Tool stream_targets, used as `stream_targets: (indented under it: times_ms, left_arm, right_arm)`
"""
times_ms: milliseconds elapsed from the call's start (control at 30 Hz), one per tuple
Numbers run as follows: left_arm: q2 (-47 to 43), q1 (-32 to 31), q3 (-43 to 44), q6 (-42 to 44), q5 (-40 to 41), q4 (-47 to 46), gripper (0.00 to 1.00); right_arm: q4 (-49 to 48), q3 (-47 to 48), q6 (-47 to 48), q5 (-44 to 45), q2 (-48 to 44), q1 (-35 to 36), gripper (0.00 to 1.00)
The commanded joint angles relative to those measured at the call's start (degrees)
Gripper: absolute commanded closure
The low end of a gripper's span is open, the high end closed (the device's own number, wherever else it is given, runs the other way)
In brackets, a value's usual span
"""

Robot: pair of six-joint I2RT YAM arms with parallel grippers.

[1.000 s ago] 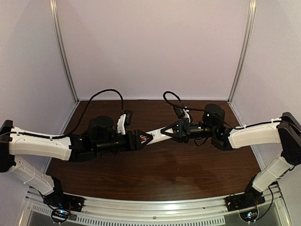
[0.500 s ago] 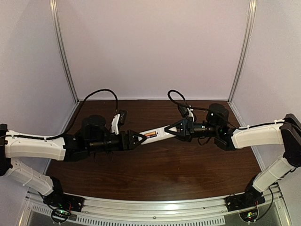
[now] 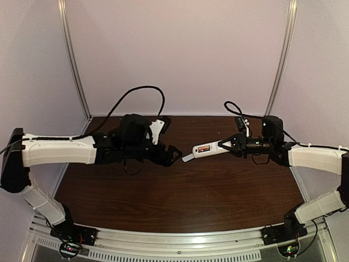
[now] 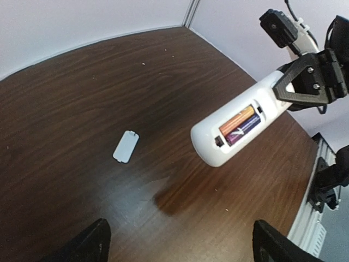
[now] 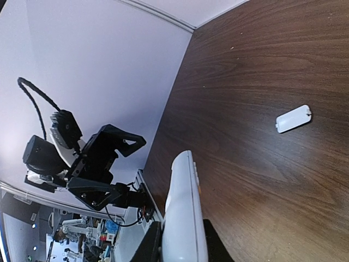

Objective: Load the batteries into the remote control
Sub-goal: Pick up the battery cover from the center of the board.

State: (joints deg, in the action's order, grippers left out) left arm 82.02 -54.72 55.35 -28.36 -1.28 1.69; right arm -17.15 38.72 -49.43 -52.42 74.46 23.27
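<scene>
Woodgrain table point(image 4: 82, 82), right hand point(image 3: 222, 145) grasping white oblong remote control point(image 4: 234, 131), left hand point(image 3: 175, 155) released

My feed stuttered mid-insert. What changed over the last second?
The left end effector opened and let go of the free end of the remote control. The right end effector carried the remote control to the right. Unchanged: the right one stays shut on it, held in the air, with the batteries in the open bay.
</scene>
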Motion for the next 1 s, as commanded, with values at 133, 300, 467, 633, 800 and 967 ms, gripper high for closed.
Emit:
stream_targets:
  times_ms: [133,300,467,633,800,967]
  left_arm:
    - [24.69,1.42,24.67,18.95,1.34,14.31,0.12]
    - [36.86,2.69,38.36,23.40,0.21,19.99,0.14]
    - [46.92,3.73,48.63,25.29,2.07,24.12,0.16]
    - [52.12,4.95,54.37,25.98,1.28,24.13,0.18]
    - [58.27,5.39,61.44,26.98,0.36,25.71,0.20]
    - [61.93,5.85,66.37,27.80,-1.66,27.47,0.25]
  right_arm:
    - [14.33,-2.64,10.01,0.14,-2.22,-6.93,1.00]
    - [18.04,-4.29,13.09,0.63,-2.24,-8.43,1.00]
    - [17.63,-6.08,13.51,0.14,-1.93,-8.84,1.00]
    - [17.34,-6.95,13.12,-0.24,-1.44,-8.92,1.00]
    - [15.01,-7.88,12.54,-0.66,-1.13,-8.91,1.00]
    - [15.03,-8.02,12.58,-0.99,-0.84,-8.85,1.00]
